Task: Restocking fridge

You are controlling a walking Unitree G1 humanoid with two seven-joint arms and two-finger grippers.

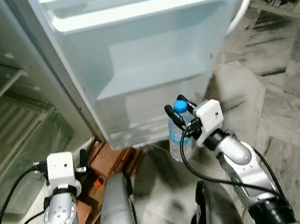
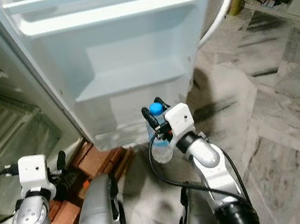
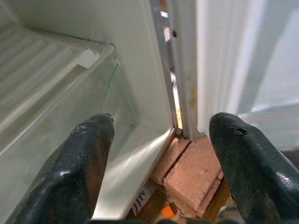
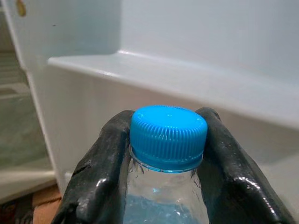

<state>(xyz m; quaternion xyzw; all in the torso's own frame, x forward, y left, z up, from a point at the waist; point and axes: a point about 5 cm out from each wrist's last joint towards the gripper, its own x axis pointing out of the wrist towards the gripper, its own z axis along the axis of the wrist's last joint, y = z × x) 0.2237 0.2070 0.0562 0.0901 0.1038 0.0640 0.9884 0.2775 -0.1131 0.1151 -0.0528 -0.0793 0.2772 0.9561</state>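
Clear plastic water bottle (image 1: 175, 139), blue cap (image 4: 168, 135), upright at frame centre, clamped by right gripper (image 1: 183, 119) fingers; left gripper (image 3: 161, 158) fingers spread, empty.

one bottle (image 1: 176, 136) (blue cap), two pincers, one fridge (image 1: 147, 46)

1. You see two silver metal arms with rounded, polished segments.
2. Each wrist carries a boxy white housing.
3. The right hand (image 1: 183, 120) and left hand (image 3: 159, 158) each have two long, glossy black fingers.
4. Black cables loop beside both forearms.
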